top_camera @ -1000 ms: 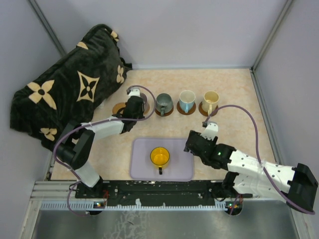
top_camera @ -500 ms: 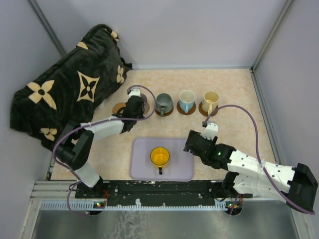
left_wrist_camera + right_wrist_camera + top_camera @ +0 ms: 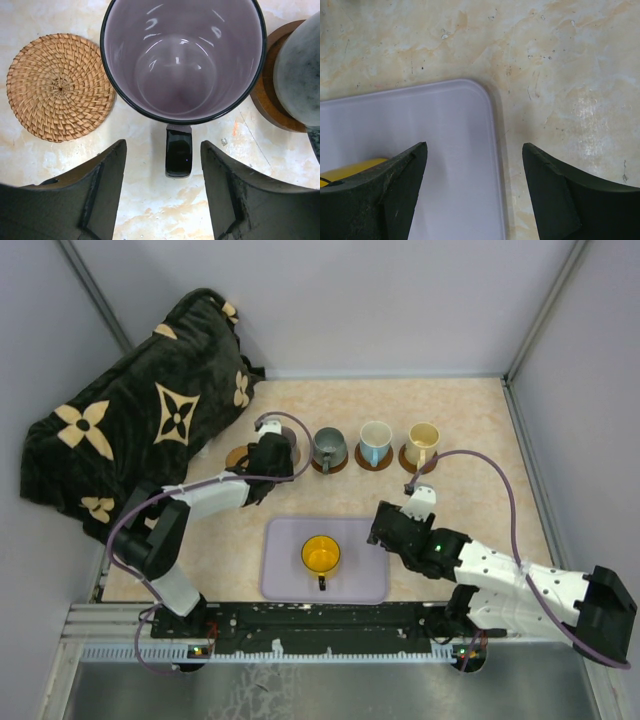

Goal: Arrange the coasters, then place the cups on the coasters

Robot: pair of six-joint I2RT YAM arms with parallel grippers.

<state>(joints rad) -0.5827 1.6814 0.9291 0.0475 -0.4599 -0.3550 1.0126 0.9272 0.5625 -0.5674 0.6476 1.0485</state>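
The left tool [image 3: 162, 150] is partly open and empty. Its jaws sit either side of the mauve cup's [image 3: 182, 60] handle [image 3: 178, 150], which points back at it, and touch neither side. That cup is just right of a bare woven coaster [image 3: 60, 87]; whether a coaster lies under it I cannot tell. The yellow cup [image 3: 320, 554] sits on the lavender tray [image 3: 445, 125], just left of the right tool [image 3: 474, 150]. That tool hangs wide open and empty over the tray's far right corner, so the right arm is the nearer one.

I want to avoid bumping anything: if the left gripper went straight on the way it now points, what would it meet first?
Most likely the mauve cup: its dark handle lies dead ahead, between the spread fingers of the open left gripper. How near it is, the picture does not settle.
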